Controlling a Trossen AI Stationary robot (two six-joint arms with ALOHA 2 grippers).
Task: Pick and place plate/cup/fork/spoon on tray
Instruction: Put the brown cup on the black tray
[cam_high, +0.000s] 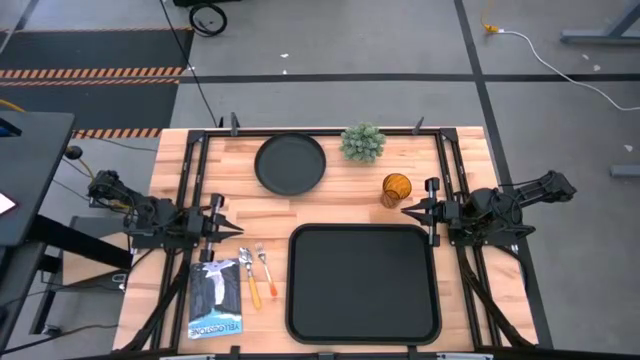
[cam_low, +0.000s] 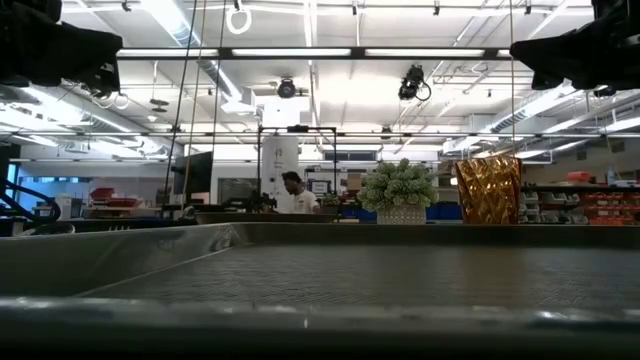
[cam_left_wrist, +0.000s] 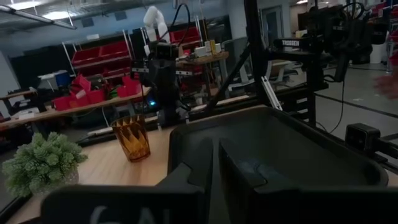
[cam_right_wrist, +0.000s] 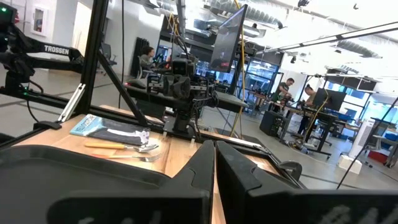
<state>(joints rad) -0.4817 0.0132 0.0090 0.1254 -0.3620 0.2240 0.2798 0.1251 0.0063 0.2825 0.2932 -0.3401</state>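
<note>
The black tray (cam_high: 363, 283) lies at the table's near middle. The round black plate (cam_high: 290, 164) lies flat at the far side, left of a green plant. The amber cup (cam_high: 396, 188) stands upright beyond the tray's far right corner; it also shows in the left wrist view (cam_left_wrist: 132, 137). The spoon (cam_high: 250, 278) and the fork (cam_high: 266, 270) lie side by side left of the tray. My left gripper (cam_high: 238, 229) hovers shut and empty beyond the cutlery, pointing right. My right gripper (cam_high: 407, 211) hovers shut and empty just near of the cup, pointing left.
A green plant (cam_high: 362, 142) in a pot stands at the far edge between plate and cup. A blue booklet (cam_high: 216, 298) lies left of the cutlery. Black frame rails (cam_high: 190, 180) run along the table's left, right and far sides. A person shows in the room behind (cam_low: 293, 192).
</note>
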